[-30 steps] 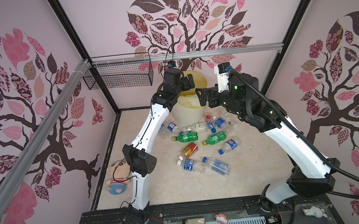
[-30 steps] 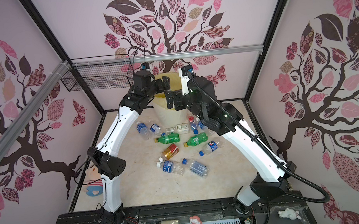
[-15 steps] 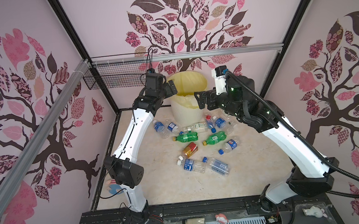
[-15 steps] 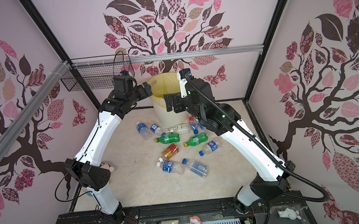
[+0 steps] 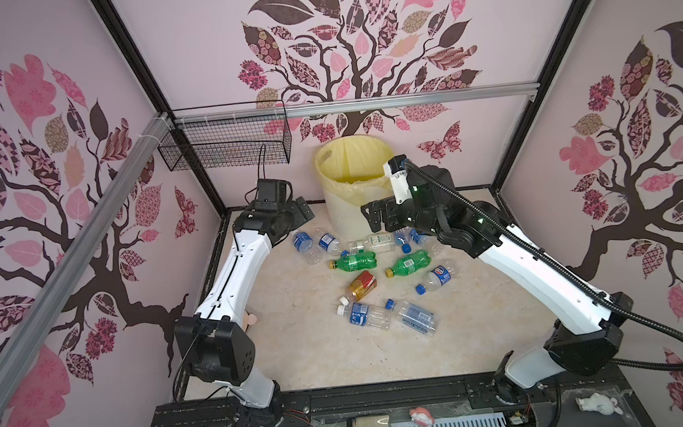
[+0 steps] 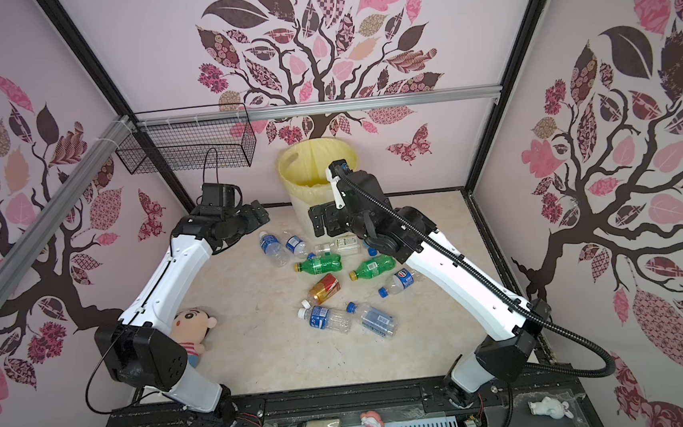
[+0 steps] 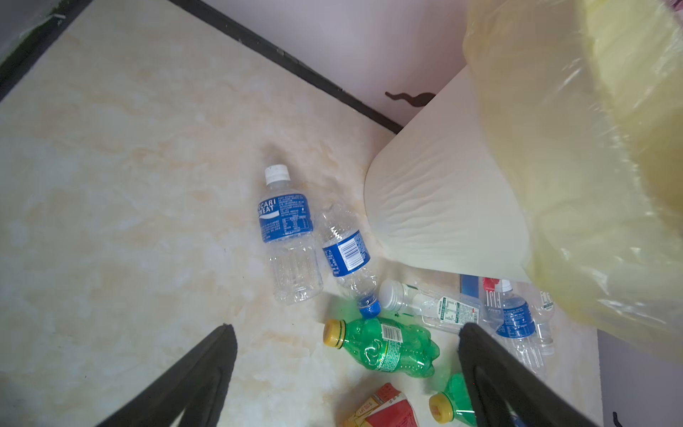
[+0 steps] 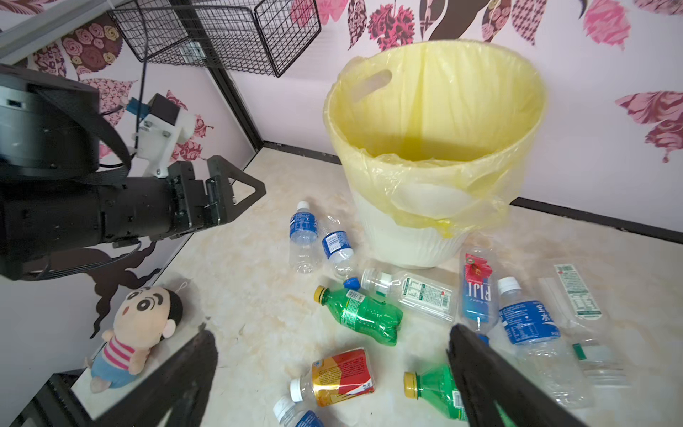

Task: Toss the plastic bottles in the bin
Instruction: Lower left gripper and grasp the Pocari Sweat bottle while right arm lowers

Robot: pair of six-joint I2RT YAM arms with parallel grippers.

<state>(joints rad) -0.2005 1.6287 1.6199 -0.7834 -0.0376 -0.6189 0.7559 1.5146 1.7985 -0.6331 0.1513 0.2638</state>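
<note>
The left arm (image 5: 234,273) and right arm (image 5: 536,278) arch inward, left gripper (image 5: 305,210) and right gripper (image 5: 373,217) hanging wide-jawed, holding nothing.

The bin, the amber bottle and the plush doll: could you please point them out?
bin (image 5: 344,218): in a top view, cream side wall.
amber bottle (image 5: 363,284): in a top view, red label.
plush doll (image 6: 187,323): in a top view, face.
</note>
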